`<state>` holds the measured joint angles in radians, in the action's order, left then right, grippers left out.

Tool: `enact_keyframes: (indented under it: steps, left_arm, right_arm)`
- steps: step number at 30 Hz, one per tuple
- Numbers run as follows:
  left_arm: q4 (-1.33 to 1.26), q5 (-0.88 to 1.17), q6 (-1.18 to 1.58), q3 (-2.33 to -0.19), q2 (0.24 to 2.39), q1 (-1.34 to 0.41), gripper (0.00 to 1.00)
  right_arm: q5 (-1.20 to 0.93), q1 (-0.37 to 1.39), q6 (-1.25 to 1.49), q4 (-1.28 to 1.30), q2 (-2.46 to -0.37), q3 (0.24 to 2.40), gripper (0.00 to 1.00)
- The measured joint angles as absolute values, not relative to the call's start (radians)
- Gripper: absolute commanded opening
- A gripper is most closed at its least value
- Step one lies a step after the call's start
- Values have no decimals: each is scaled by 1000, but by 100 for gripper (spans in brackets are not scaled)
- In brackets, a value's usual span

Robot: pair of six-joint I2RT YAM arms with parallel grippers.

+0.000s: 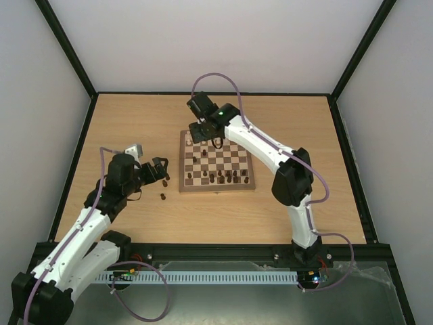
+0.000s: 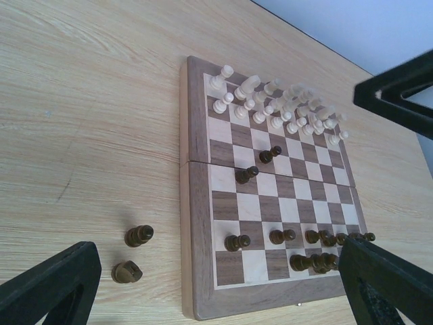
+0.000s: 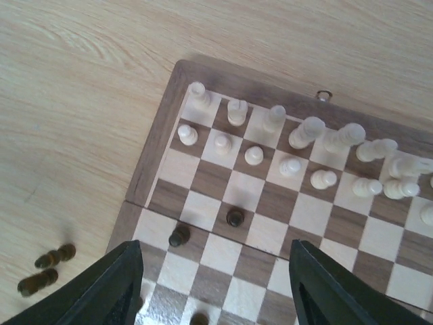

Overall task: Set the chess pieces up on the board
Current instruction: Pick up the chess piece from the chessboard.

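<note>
Right hand (image 3: 215, 249): released; the fingers are seen wide apart with nothing between them, held high over the left half of the board (image 3: 153, 145).
Left hand (image 1: 161, 170): released and holding nothing, poised over the desk (image 2: 81, 101) just to the left of the board.
Stray dark pieces (image 3: 235, 217): two are stood upright on mid-board squares, just ahead of the right hand's fingertips and within the span of its fingers; their long axes point up toward it.
Off-board dark pieces (image 2: 139, 235): two are found on the desk just below and ahead of the left hand, apparently standing upright; they are well apart from the right hand.
Pale pieces (image 3: 254, 155): two rows are filled, beyond the right hand.
Other dark pieces (image 2: 314, 261): these are clustered along the board's opposite edge.
Deciding relation: the right hand is judged nearer to the strays, so a straight descent would be called for.
</note>
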<state>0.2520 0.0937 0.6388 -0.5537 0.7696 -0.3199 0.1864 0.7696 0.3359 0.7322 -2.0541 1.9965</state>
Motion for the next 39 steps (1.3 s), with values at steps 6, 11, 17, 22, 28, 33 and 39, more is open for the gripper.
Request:
enact_keyframes:
  steps: [6,11,17,22,28,33,39]
  left_arm:
    - [253,88,631,-554,768,-320,99]
    - [253,87,631,-554,765,-320,99]
    - [255,87,631,-554,765,-320,99]
    - [257,86,631,-554,756,-320,99]
    - [257,86,631,-554,752,-320,99]
    - [257,86,631,-554,752,-320,99]
    - [257,84,631,-554,753,-320,99]
  right_arm:
    - [192,766,337,768,-2167,2073,46]
    - [194,766,340,812,-2231,2083,41]
    - [196,764,340,823,-2248,2083,30]
    - [190,759,339,824,-2266,2083,29]
    - [182,750,339,824,-2300,2083,25]
    - [168,739,338,823,-2312,2083,24]
    - [157,732,336,817,-2325,2089,23]
